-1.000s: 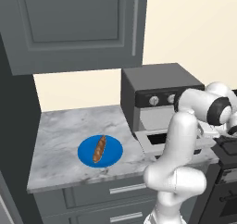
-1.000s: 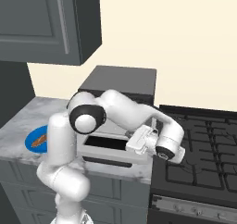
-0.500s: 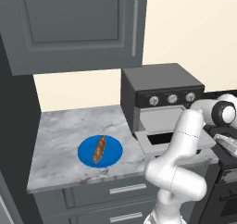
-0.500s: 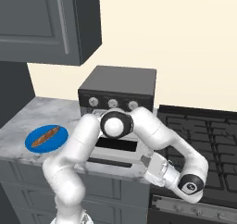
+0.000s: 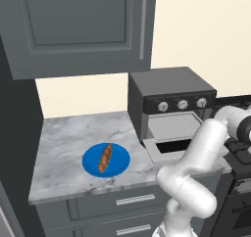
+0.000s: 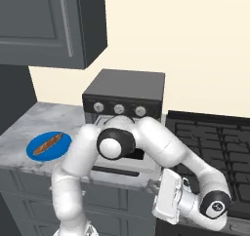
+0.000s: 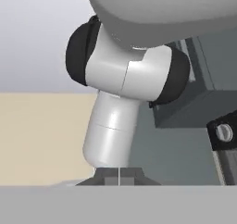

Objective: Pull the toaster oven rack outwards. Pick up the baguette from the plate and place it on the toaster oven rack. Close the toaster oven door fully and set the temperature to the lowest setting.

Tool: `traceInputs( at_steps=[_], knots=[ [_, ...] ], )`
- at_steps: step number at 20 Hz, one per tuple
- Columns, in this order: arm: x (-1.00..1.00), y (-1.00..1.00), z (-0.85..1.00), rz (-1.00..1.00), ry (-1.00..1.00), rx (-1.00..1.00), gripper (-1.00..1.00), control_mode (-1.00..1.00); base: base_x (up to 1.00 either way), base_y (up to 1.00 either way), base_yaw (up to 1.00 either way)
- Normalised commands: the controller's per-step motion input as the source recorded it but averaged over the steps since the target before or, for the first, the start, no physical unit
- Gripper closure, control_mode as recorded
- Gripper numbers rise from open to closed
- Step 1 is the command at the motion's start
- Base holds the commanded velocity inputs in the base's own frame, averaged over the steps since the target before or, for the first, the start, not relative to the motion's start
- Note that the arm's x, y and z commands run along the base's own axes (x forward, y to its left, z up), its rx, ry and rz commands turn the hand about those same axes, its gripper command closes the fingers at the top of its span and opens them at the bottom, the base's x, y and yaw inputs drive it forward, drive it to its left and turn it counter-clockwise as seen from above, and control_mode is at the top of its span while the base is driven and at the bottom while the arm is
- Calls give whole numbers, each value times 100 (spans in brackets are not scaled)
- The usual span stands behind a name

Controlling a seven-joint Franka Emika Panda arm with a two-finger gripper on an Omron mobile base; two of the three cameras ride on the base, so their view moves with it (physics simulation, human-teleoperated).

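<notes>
Left base view: toaster oven at the back right of the marble counter, three knobs in a row across its black front; toaster oven door folded down flat, toaster oven rack showing light grey in the opening just above it. Baguette lying on the blue plate, well left of the oven. Right base view: same oven beside the black stovetop, baguette on the plate at far left; gripper low at the counter's front edge, well apart from oven and plate, holding nothing. Hand view: fingertips pressed together, empty.
</notes>
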Motion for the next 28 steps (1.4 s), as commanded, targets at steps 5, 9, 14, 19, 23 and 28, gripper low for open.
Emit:
traceInputs(
  at_steps=[5, 9, 14, 19, 23, 28],
  knots=[
    [-67, 30, 73, -14, -24, -50, 100, -100, 0, 0, 0],
    [-44, 52, 59, -12, -5, -55, 100, -100, 0, 0, 0],
    [-15, 72, 52, -4, -1, -53, 100, -100, 0, 0, 0],
    [0, 70, 48, 0, 0, -43, 100, -100, 0, 0, 0],
    [6, 56, 61, 0, 1, -38, 100, -100, 0, 0, 0],
    [15, 68, 60, 0, 2, -40, 100, -100, 0, 0, 0]
  ],
)
